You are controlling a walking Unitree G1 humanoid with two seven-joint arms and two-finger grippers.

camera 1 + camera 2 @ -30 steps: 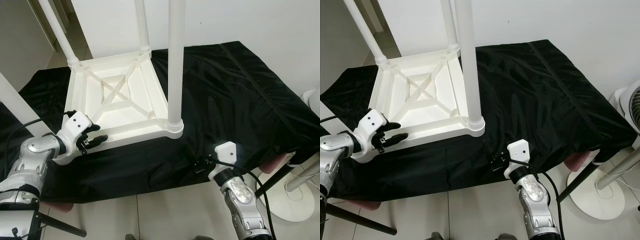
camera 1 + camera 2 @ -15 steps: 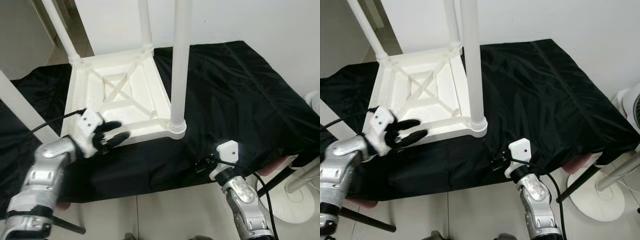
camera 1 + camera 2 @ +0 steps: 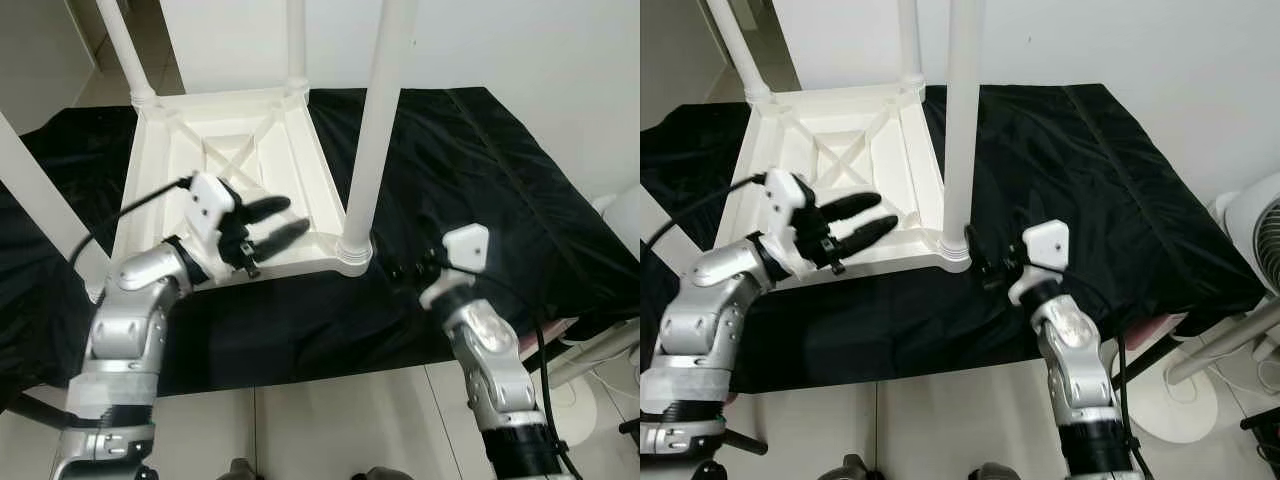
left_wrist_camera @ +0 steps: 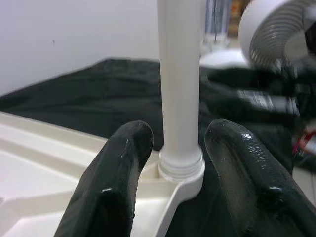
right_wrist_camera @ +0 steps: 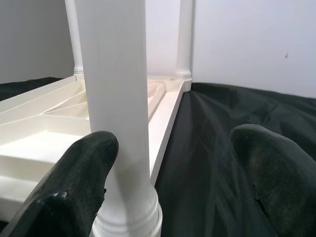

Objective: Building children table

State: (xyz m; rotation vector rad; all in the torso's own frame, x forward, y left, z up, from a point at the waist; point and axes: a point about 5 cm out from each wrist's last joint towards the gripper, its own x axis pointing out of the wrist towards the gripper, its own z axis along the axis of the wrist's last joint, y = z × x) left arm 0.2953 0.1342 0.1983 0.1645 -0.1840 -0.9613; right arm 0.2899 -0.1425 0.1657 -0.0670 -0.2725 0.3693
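Note:
A white plastic children's table (image 3: 230, 170) lies upside down on a black cloth (image 3: 480, 170), its legs pointing up. My left gripper (image 3: 296, 215) hovers open over the table's near rim, its fingers aimed at the near right leg (image 3: 375, 120). In the left wrist view that leg (image 4: 180, 74) stands framed between the two fingers (image 4: 118, 182), a short way ahead. My right gripper (image 3: 980, 260) is open just to the right of the leg's base. In the right wrist view the leg (image 5: 116, 98) stands close to one finger (image 5: 84, 187).
A white standing fan (image 3: 1250, 220) is at the right, past the cloth's edge. Another white table leg (image 3: 40, 200) slants up at the near left. A white wall runs behind, and tiled floor (image 3: 330, 420) lies in front of the cloth.
My left gripper has lifted off the table's near rim and swung right toward the near right leg. My right gripper has risen from the cloth's front edge to beside that leg. The camera shifted too.

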